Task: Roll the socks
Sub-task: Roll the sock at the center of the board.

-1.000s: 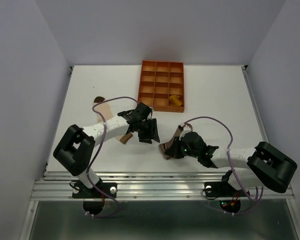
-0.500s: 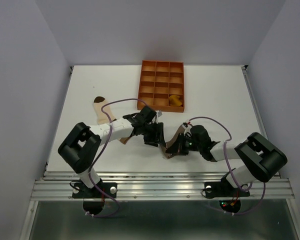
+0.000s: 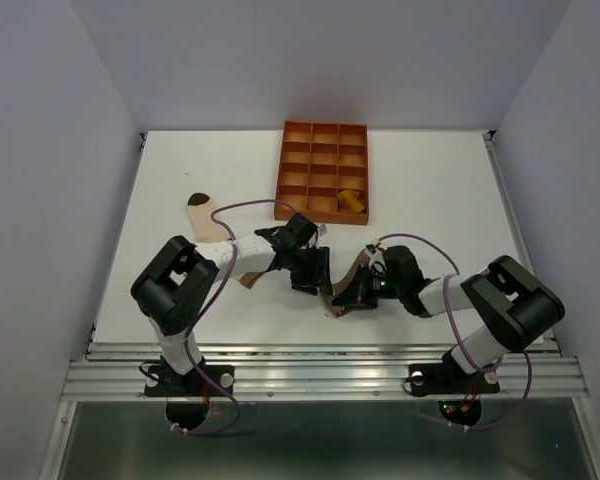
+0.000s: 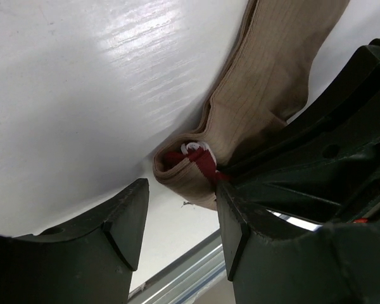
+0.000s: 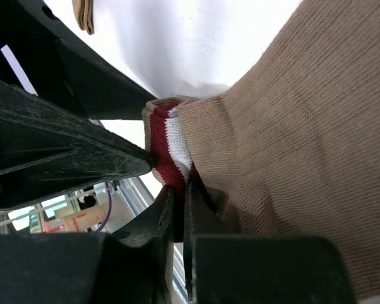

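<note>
The taupe-brown sock (image 3: 351, 275) lies on the table at front centre, its red-and-white striped cuff (image 5: 171, 149) toward the table's front edge. My right gripper (image 5: 179, 196) is shut on that cuff; it also shows in the top view (image 3: 350, 296). My left gripper (image 4: 180, 218) is open right at the cuff (image 4: 193, 161), jaws on either side of its fold, close beside the right gripper (image 4: 329, 164). The cream sock (image 3: 208, 218) with a brown toe lies to the left, partly under my left arm. The mustard-yellow sock (image 3: 352, 201) sits rolled in the tray.
The orange gridded tray (image 3: 298, 168) stands at the back centre of the white table (image 3: 430, 190). The table's metal front rail (image 3: 310, 365) runs just in front of the grippers. The two grippers are nearly touching.
My left gripper has moved right and down to the taupe sock's cuff. My right arm has folded in, holding the cuff in about the same spot.
</note>
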